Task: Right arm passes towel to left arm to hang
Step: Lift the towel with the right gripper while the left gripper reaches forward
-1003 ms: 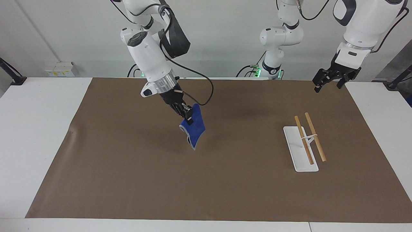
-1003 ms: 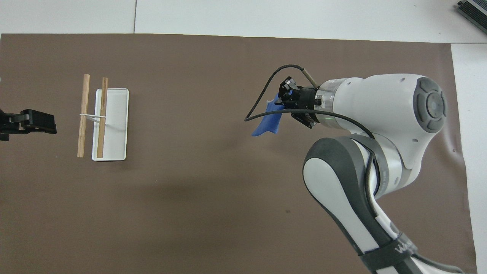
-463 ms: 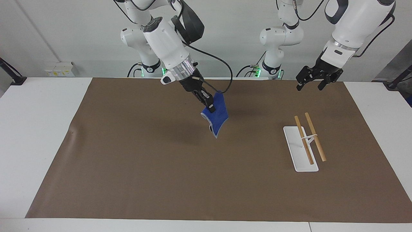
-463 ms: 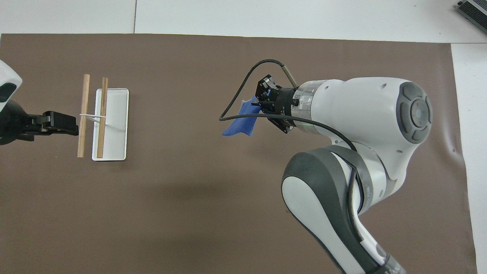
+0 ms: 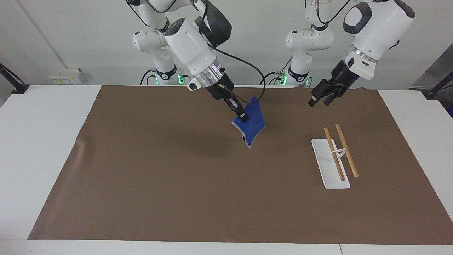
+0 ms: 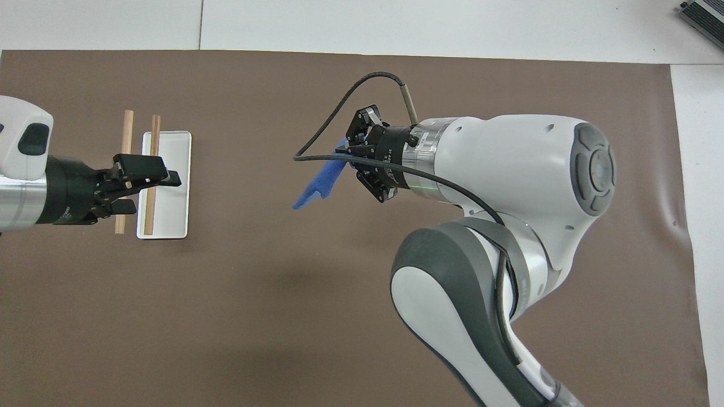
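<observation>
Right claw [image 5: 243, 117], black, two-fingered, on the white jointed right arm [image 5: 193, 49]: fingertips pinched tight on the upper edge of the small royal-blue fluffy towel with pale grey stitched edge [image 5: 253, 127]. Towel hangs free in the air over the middle of the brown paper mat [image 5: 177, 177], lower corner pointing down, clear of the mat. Loose black cable [image 5: 247, 71] loops off the wrist above the cloth.

Left claw [image 5: 320, 97], black, on the white jointed left arm [image 5: 375, 28]: fingers spread wide, holding nothing. In the facing view it sits at about 2 o'clock from the towel, well apart from it, raised over the mat on the robots' side of the rack. In the overhead view it covers part of the rack from above [image 6: 144, 175].

Rack: flat white rectangular base [image 5: 327, 173] carrying two light wooden rods [image 5: 347, 152] on a thin white support, standing on the mat toward the left arm's end of the surface, at about 4 o'clock from the towel in the facing view. Both rods bare.

White surface [image 5: 35, 141] shows around the mat.
</observation>
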`<state>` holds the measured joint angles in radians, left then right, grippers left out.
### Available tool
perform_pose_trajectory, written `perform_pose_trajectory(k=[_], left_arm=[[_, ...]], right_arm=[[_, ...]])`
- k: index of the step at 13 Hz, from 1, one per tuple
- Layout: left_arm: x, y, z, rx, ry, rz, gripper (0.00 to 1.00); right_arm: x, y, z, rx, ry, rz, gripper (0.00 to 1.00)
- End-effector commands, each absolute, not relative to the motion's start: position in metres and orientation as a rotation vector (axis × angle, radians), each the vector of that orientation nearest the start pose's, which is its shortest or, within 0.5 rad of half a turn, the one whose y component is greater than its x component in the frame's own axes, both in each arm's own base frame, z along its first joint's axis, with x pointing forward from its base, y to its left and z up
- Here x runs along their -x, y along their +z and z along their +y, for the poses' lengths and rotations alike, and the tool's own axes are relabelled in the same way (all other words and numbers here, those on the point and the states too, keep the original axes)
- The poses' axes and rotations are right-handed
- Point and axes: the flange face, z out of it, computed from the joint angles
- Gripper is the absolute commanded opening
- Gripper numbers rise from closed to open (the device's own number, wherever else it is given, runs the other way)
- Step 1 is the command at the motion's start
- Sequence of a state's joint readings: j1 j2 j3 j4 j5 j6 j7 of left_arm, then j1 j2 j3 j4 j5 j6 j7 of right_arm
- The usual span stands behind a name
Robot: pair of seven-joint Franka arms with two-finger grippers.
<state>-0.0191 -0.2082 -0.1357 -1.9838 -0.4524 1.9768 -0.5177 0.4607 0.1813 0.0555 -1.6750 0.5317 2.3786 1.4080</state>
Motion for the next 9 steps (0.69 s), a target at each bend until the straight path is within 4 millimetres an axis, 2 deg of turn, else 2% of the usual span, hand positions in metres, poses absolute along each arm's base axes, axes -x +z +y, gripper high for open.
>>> perform_pose_trajectory(k=[1,4,5,9], left_arm=[[-0.488,0.571,-0.134,3.385,-0.074,-1.344,1.0],[-0.484,0.542,-0.171,3.185,-0.025,-1.865,1.0],[-0.482,0.533,-0.177,3.122,-0.008,-2.02,1.0],[-0.488,0.514,-0.199,2.884,0.06,-2.423,1.0]], right_arm=[[-0.579,0.553,0.332,1.991,0.141,1.393,0.0],[-0.579,0.55,0.336,1.915,0.235,1.429,0.0],[-0.578,0.549,0.337,1.916,0.241,1.429,0.0],[-0.577,0.548,0.34,1.912,0.251,1.441,0.0]])
